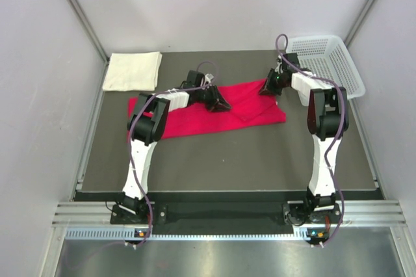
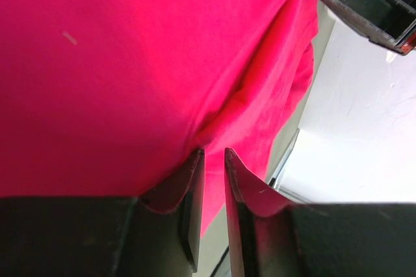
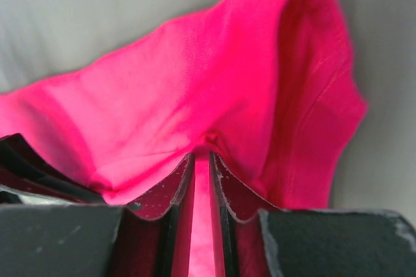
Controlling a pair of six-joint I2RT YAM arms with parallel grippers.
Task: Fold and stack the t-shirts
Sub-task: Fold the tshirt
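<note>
Now left gripper point(image 2: 213, 153), right gripper point(image 3: 201, 157) pinch red t-shirt point(image 1: 253, 111) (cream t-shirt point(image 1: 133, 71) folded).

This is a robotics lab test cell, not a home or a shop. Plain pale wall panels point(image 1: 214, 4) close it in on three sides, joined by bare metal corner profiles point(image 1: 78, 10). The left arm point(image 1: 146, 127) and the right arm point(image 1: 325, 121) are bolted to an aluminium rail point(image 1: 227, 213) at the near edge of a dark-matted table point(image 1: 247, 160), with loose purple cables point(image 1: 151, 212) trailing down them. A steel sheet point(image 1: 227, 257) lies in front. The only household things are a red t-shirt point(image 1: 247, 111), a folded cream t-shirt point(image 1: 133, 71) and a white mesh basket point(image 1: 328, 56).
</note>
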